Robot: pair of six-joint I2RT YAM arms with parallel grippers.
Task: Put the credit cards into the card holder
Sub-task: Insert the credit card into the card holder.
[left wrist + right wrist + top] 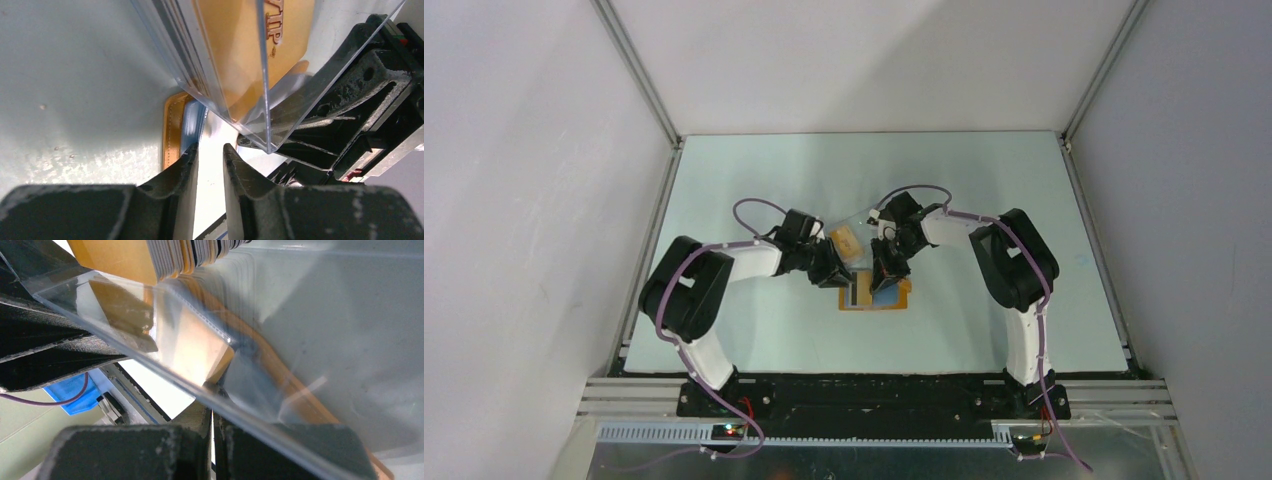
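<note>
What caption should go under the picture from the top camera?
Left arm and right arm lean in over the orange card holder.

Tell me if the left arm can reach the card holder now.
Probably yes: the left pincer sits just short of the card holder, nothing between; the clear plastic sleeve hangs above it.

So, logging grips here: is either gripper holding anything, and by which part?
The right gripper is shut with its tips down at the card holder, not pinching the clear plastic case. The left gripper stands slightly open, nothing visibly between its jaws.
</note>
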